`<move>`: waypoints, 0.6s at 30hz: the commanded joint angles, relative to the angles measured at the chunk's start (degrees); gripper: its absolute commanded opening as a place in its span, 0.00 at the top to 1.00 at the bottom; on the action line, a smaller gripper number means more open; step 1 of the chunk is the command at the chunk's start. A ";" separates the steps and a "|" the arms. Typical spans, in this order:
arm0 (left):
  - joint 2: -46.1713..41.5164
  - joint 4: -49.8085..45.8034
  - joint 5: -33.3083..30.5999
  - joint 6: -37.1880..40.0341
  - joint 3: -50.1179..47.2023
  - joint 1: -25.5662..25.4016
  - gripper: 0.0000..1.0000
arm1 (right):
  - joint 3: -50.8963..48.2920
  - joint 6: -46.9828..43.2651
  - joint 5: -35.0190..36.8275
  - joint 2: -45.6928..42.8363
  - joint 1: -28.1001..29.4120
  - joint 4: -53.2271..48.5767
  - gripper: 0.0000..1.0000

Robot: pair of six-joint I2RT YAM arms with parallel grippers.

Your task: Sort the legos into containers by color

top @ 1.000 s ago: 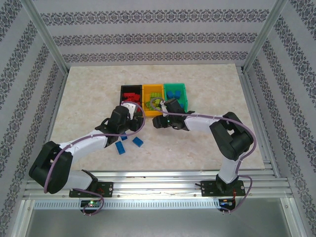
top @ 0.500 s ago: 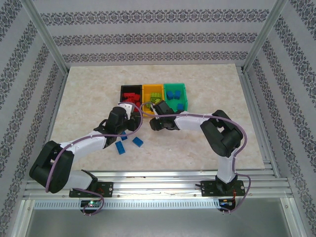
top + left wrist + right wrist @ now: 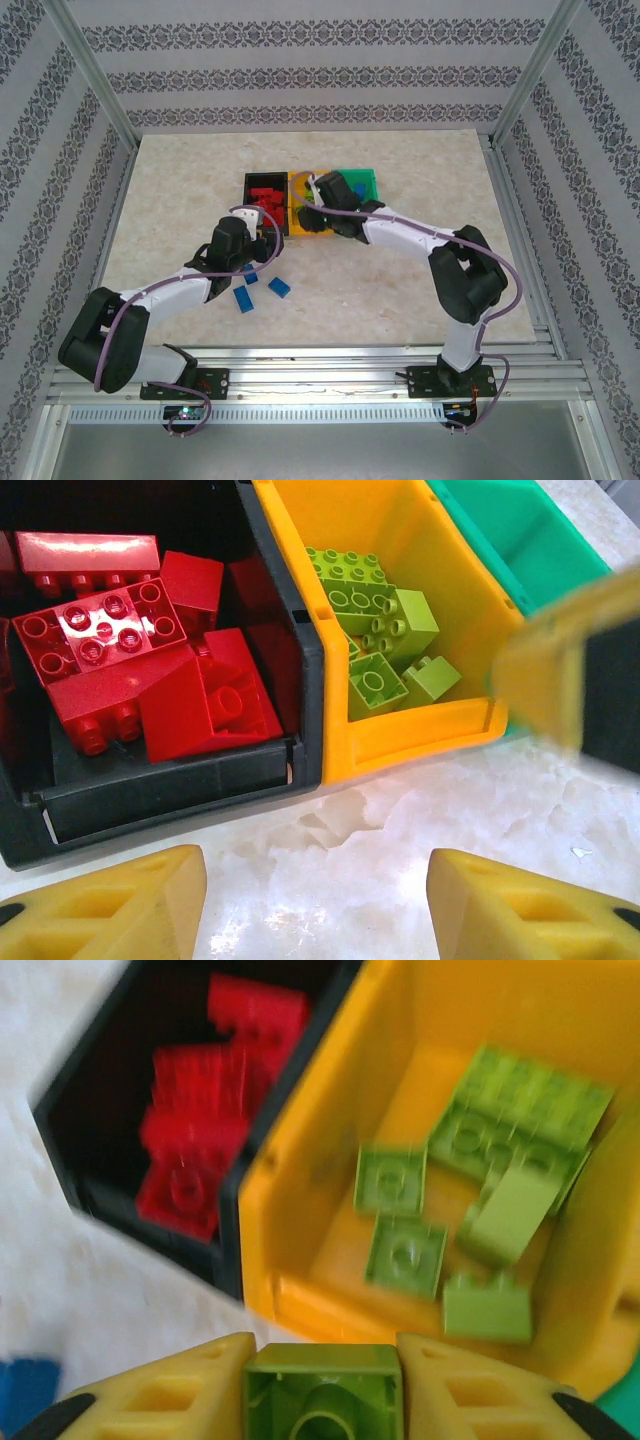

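**Lime brick poised at the yellow bin's near wall**

The right gripper (image 3: 322, 1375) is clenched on a lime-green studded plastic brick (image 3: 322, 1405), hollow underside to the lens, at the bottom centre of the right wrist view. It seems to sit about at the near wall of the glossy orange-yellow open-top plastic bin (image 3: 300, 1210).

To do this well, I judge, carry the brick past that rim until it hangs above the lime bricks (image 3: 405, 1250) lying inside. Release it low, so the hard, smooth piece cannot bounce into the adjoining black plastic bin (image 3: 110, 1195) of red bricks (image 3: 190, 1150) at upper left.

The left gripper (image 3: 315, 900) hangs with its ribbed yellow fingers (image 3: 110, 905) spread and nothing between them, over the veined, marble-look tabletop (image 3: 400, 830) before the black bin. The green plastic bin (image 3: 520, 540) stands at upper right. In the overhead view, blue bricks (image 3: 280, 288) lie unsorted below the bins.
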 commanded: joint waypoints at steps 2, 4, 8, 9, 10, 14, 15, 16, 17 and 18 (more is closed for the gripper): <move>-0.02 3.75 1.94 -1.37 -0.84 0.79 0.40 | 8.93 1.90 -2.38 5.85 -2.39 -3.05 0.56; -0.06 3.41 2.23 -1.12 -0.63 0.81 0.40 | 12.06 2.16 -3.56 7.90 -2.89 -5.30 0.53; -0.65 3.91 2.89 -1.58 -0.94 0.94 0.40 | 9.15 2.13 -5.09 6.55 -2.20 -3.92 0.50; -0.77 4.20 3.19 -1.65 -1.09 0.98 0.40 | 7.89 1.97 -4.92 5.92 -1.98 -3.56 0.50; -0.78 4.17 3.37 -1.72 -1.08 0.98 0.40 | 6.24 1.87 -5.20 5.11 -1.85 -3.24 0.50; -0.50 5.51 3.60 -2.09 -1.64 0.98 0.40 | -1.76 2.09 -7.61 -0.18 -1.80 -0.04 0.49; -0.27 5.92 4.02 -2.28 -1.67 0.92 0.40 | -4.10 2.12 -7.95 -1.68 -1.71 1.18 0.49; 0.04 6.00 4.60 -2.29 -1.53 0.98 0.40 | -6.84 2.20 -8.22 -3.40 -1.66 2.50 0.49; 0.36 5.70 5.01 -2.03 -1.33 0.98 0.40 | -9.32 2.21 -8.45 -5.06 -1.58 3.67 0.49; 0.44 5.35 5.25 -1.93 -1.14 0.98 0.40 | -11.42 2.07 -8.45 -6.36 -1.50 4.50 0.49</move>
